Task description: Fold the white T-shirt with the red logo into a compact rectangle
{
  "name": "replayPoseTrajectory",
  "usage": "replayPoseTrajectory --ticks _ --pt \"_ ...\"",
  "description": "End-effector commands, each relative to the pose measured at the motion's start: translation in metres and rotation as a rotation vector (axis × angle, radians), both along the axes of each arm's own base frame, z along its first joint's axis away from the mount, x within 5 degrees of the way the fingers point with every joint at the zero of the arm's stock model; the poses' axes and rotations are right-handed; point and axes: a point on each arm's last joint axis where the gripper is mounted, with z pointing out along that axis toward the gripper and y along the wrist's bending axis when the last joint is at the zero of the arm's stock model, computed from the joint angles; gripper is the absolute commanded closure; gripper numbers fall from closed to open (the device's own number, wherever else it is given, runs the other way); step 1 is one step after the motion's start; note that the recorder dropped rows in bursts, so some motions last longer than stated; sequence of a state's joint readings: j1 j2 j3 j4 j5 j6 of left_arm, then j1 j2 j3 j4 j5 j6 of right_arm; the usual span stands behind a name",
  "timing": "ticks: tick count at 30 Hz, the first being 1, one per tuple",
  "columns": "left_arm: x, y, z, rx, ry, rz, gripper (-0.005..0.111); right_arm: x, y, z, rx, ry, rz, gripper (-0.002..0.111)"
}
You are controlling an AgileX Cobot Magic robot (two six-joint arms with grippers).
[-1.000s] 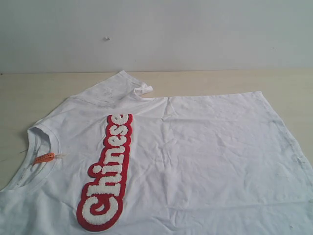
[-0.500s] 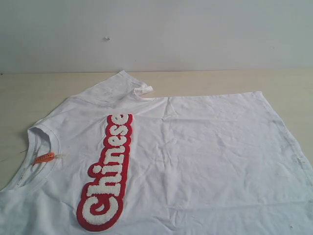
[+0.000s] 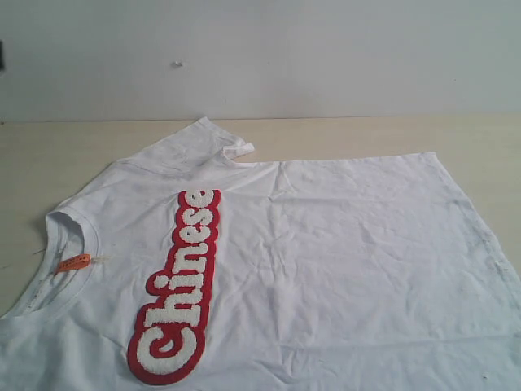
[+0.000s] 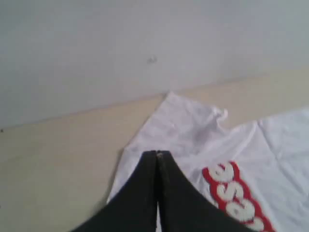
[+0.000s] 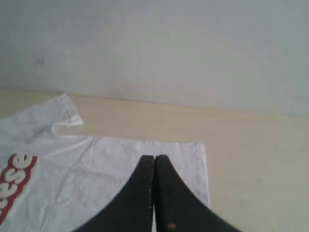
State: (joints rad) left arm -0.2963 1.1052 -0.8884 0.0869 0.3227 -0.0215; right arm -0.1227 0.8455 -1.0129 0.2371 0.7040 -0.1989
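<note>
White T-shirt (image 3: 342,244) spread flat on the table (image 3: 49,155)
We see its red logo (image 3: 181,285) facing up; left gripper (image 4: 158,154) and right gripper (image 5: 154,157) hang above it, jaws clenched empty

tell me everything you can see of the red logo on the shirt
The red logo is a long strip of fuzzy white bubble letters reading "Chinese", each edged with a thick red outline; the letters look raised and towel-like. It lies flat, face up and uncovered on the chest of the white T-shirt, just beside the collar. Its "C" end is nearest the exterior camera and the last "e" points towards the far sleeve. Nothing rests on it.
</note>
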Motion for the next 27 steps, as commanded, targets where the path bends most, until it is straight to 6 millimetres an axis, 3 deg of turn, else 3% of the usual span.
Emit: replayPoseTrajectory --ticks 1,4,8,13,15,18,22,27 --pt "0.028 -0.030 -0.017 0.102 0.141 -0.259 0.107 0.035 -0.002 -0.015 -0.056 0.099 0.074 0.108" --pt "0.042 -0.061 -0.018 0.078 0.252 -0.590 0.107 0.054 0.000 -0.024 -0.066 0.122 0.136 0.108" --pt "0.069 -0.079 -0.030 0.147 0.432 -0.787 0.107 0.081 0.005 -0.036 -0.053 0.255 0.266 0.105" --pt "0.084 -0.070 -0.066 0.597 0.595 -0.910 0.107 0.120 0.004 -0.054 -0.105 0.430 0.428 0.092" --pt "0.088 -0.068 -0.080 0.664 0.620 -0.945 0.106 0.129 0.002 -0.063 -0.163 0.451 0.478 0.084" --pt "0.097 -0.064 -0.099 0.769 0.635 -0.951 0.092 0.138 -0.006 -0.084 -0.272 0.532 0.500 0.072" --pt "0.108 -0.057 -0.117 0.856 0.661 -0.894 0.064 0.146 -0.017 -0.112 -0.411 0.619 0.527 0.054" --pt "0.114 -0.057 -0.125 0.858 0.647 -0.885 0.028 0.152 -0.017 -0.129 -0.416 0.674 0.590 0.045"
